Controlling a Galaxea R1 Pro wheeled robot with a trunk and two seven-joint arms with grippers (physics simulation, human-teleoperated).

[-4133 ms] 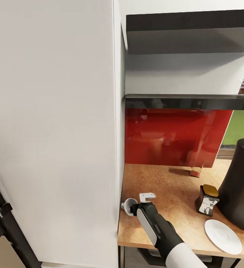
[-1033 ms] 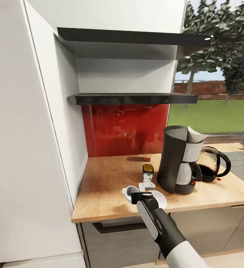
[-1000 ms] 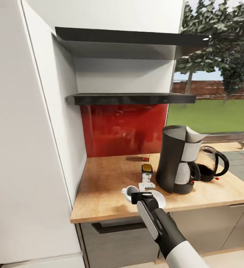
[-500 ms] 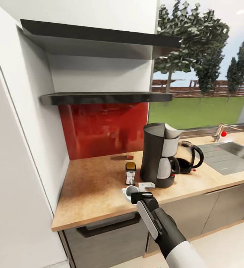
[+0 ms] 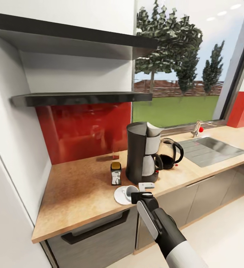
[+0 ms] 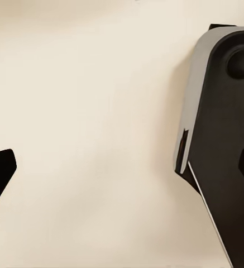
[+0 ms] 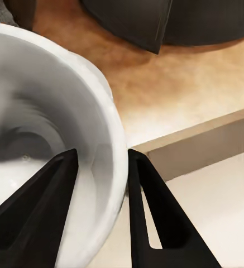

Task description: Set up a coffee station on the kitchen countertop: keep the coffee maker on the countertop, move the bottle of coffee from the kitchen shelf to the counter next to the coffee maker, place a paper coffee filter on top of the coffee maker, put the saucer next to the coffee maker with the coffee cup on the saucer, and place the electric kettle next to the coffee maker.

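I am holding the small white-grey rounded coffee cup (image 5: 130, 192) by its rim with my right tool (image 5: 144, 193), one finger inside the wall, one outside, clenched on it. The cup is about upright, mouth facing up, over the round white saucer (image 5: 119, 196) on the tan speckled bench (image 5: 77, 193). Behind stands the tall black coffee maker (image 5: 140, 152), white paper filter (image 5: 151, 130) on top, dark yellow-capped coffee jar (image 5: 115, 173) and glass kettle (image 5: 171, 153) flanking. The cup needs lowering onto the saucer, I judge. My left tool (image 6: 99, 167) is hanging released over pale floor.
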